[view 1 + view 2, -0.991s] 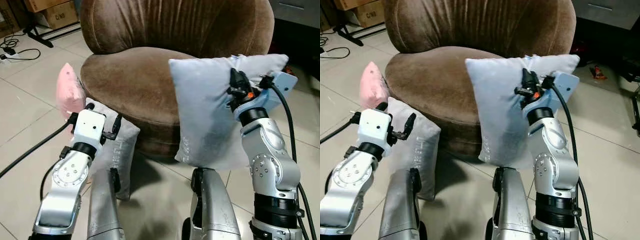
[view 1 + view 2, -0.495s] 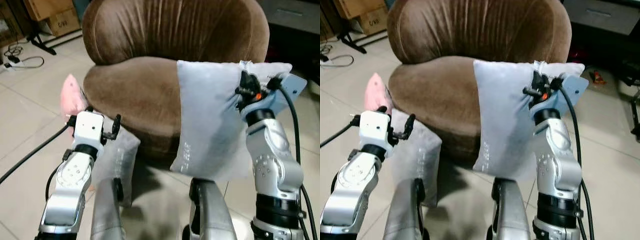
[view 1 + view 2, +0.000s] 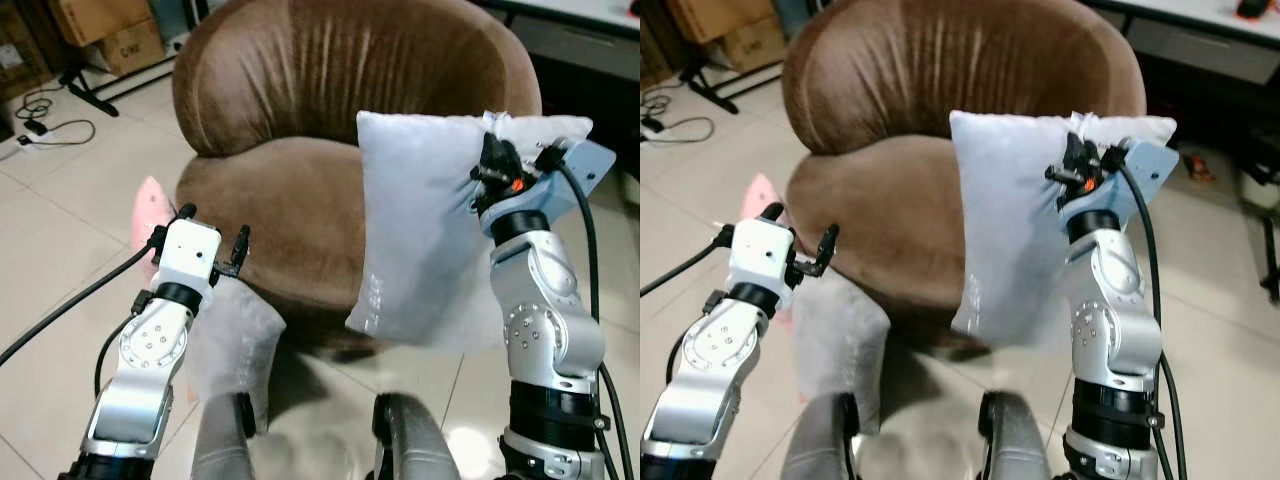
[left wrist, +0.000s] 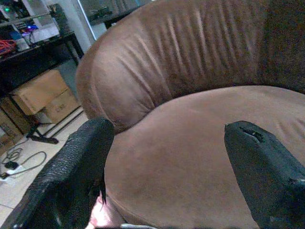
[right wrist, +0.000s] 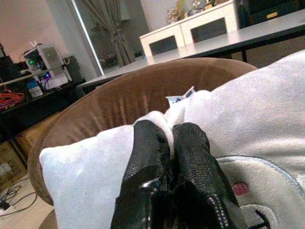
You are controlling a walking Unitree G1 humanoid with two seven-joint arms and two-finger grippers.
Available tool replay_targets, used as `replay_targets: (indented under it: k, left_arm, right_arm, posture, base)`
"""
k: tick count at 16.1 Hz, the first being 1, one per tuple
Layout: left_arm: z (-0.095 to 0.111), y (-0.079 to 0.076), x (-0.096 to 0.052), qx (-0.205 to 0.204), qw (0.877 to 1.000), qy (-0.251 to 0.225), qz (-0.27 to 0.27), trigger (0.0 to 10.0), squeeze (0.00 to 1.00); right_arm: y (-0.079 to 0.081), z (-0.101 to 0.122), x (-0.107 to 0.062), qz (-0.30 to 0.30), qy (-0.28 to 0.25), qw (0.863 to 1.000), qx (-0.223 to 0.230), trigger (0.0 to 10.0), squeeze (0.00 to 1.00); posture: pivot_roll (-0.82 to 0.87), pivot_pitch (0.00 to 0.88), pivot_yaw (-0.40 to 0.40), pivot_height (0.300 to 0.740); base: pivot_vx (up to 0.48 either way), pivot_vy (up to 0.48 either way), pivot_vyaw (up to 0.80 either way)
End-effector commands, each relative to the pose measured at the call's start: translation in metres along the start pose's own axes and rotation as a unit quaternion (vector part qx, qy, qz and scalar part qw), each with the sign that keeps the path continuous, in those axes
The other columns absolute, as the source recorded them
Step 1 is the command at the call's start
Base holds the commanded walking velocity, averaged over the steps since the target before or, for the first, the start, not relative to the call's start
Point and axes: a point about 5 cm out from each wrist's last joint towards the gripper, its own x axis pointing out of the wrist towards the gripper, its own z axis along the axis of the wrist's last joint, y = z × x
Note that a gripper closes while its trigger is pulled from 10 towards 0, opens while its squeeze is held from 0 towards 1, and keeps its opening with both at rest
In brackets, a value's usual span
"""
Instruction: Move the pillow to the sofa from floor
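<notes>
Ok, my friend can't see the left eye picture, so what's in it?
The right gripper holds a grey pillow up before a brown sofa. The left gripper is open beside another grey pillow and a pink pillow on the floor.

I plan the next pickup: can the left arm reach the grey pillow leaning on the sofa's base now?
Probably yes. The left gripper hangs open just above the grey pillow, nothing between them. The right gripper is busy holding the pale blue pillow.
</notes>
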Motion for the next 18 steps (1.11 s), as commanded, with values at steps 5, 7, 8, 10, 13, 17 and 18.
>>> replay_targets:
  k: [5, 7, 8, 10, 13, 17, 18]
  left_arm:
    - [0.000, 0.000, -0.001, -0.030, 0.999, -0.004, -0.033, 10.0, 1.00]
    - [0.002, 0.003, 0.000, -0.008, 1.000, -0.014, -0.015, 0.0, 1.00]
    - [0.003, 0.003, -0.001, 0.000, 1.000, -0.018, -0.016, 0.0, 0.97]
    - [0.001, 0.001, -0.002, 0.001, 1.000, -0.009, -0.015, 2.9, 0.74]
    - [-0.001, -0.001, -0.002, 0.004, 1.000, -0.011, -0.008, 10.0, 0.50]
    - [-0.002, 0.001, -0.002, 0.005, 1.000, -0.007, 0.003, 10.0, 0.50]
    - [-0.002, 0.001, -0.002, 0.005, 1.000, -0.007, 0.004, 10.0, 0.50]
  right_arm:
    - [0.002, 0.005, -0.003, 0.001, -0.023, 1.000, 0.002, 10.0, 0.00]
    - [0.001, 0.005, -0.003, 0.000, -0.024, 1.000, 0.001, 10.0, 0.00]
    - [0.001, 0.005, -0.003, -0.001, -0.024, 1.000, 0.001, 10.0, 0.00]
    - [0.000, 0.006, -0.003, -0.001, -0.024, 1.000, 0.001, 10.0, 0.00]
    - [0.000, 0.003, -0.004, 0.003, -0.016, 1.000, -0.002, 10.0, 0.00]
    - [0.001, -0.011, -0.007, 0.010, 0.015, 1.000, -0.014, 10.0, 0.00]
    - [0.001, -0.013, -0.007, 0.010, 0.019, 1.000, -0.015, 10.0, 0.00]
  posture:
    - [-0.03, 0.000, -0.019, 0.727]
    - [-0.04, 0.000, -0.018, 0.740]
    - [-0.04, 0.000, -0.019, 0.740]
    - [-0.04, 0.000, -0.021, 0.740]
    - [-0.04, 0.000, -0.026, 0.740]
    - [-0.04, 0.000, -0.027, 0.740]
    - [-0.04, 0.000, -0.028, 0.740]
  base:
    - [0.000, 0.000, 0.00]
    - [0.000, 0.000, 0.00]
    - [0.000, 0.000, 0.00]
    - [0.000, 0.000, 0.00]
    - [0.000, 0.000, 0.00]
    - [0.000, -0.346, 0.00]
    - [0.000, -0.480, 0.00]
